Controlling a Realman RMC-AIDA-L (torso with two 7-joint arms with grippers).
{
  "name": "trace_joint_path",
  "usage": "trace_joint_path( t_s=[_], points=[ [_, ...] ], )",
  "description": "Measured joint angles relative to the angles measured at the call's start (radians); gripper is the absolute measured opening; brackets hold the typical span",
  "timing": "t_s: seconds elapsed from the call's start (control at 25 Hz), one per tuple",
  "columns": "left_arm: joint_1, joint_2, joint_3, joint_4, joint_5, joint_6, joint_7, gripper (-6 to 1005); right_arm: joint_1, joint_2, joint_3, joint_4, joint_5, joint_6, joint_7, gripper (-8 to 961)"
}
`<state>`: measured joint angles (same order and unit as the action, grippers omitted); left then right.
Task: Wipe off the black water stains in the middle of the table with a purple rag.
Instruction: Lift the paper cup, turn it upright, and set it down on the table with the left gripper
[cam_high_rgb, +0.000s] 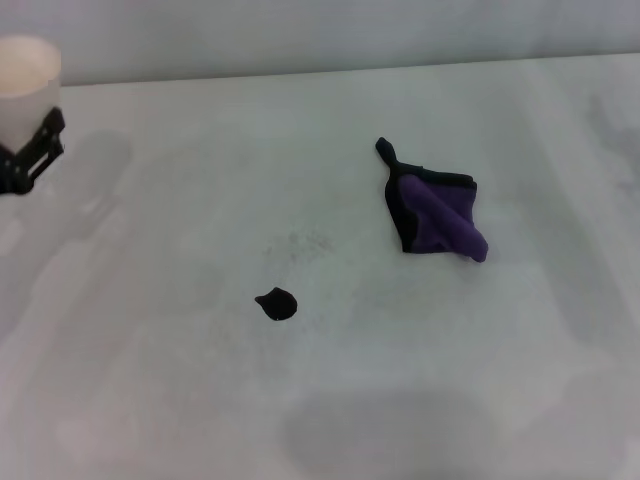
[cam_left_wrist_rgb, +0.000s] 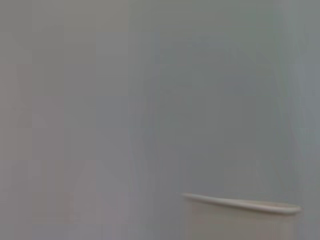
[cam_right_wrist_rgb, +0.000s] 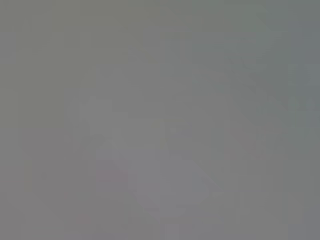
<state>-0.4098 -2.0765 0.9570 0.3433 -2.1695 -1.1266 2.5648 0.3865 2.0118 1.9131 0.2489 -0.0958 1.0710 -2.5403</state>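
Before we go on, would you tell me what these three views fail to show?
- Right gripper: in no view; the right wrist view is a featureless grey blur.
- Left gripper: cut off by the head view's left edge, around the paper cup; its fingers' spread is unclear.
- Left wrist view: only the cup's rim against blur.
- Purple rag: folds hide its underside.

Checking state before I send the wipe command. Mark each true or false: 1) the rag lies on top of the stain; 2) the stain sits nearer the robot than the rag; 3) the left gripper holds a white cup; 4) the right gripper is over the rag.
1) False: the purple rag lies apart from the black water stains, on the table.
2) True.
3) True: the left gripper is shut on the white cup at the far left.
4) False: no right gripper is in view.
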Motion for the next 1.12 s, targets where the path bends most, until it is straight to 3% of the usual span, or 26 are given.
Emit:
trace_joint_path(
  t_s=[0.04, 0.2, 0.24, 0.56, 1.12],
  points=[
    [-0.004, -0.001, 0.001, -0.053, -0.03, -0.002, 0.001, 773, 0.0, 0.0, 0.002, 0.0, 0.0, 0.003, 0.003, 864],
    [-0.006, -0.002, 0.001, -0.063, -0.035, -0.002, 0.001, 773, -0.007, 0.009, -0.011, -0.02, -0.003, 0.033, 0.009, 863],
    [-0.024, -0.009, 0.004, -0.173, -0.089, -0.011, -0.001, 773, -0.007, 0.012, -0.025, -0.03, -0.005, 0.041, 0.012, 863],
    [-0.052, -0.017, 0.002, -0.316, -0.159, -0.019, 0.001, 773, -0.003, 0.016, -0.189, -0.042, -0.003, 0.052, 0.068, 862],
    [-0.103, -0.024, 0.009, -0.379, -0.163, 0.103, 0.009, 764, 0.054, 0.016, -0.215, -0.036, -0.001, 0.004, 0.074, 860]
  ],
)
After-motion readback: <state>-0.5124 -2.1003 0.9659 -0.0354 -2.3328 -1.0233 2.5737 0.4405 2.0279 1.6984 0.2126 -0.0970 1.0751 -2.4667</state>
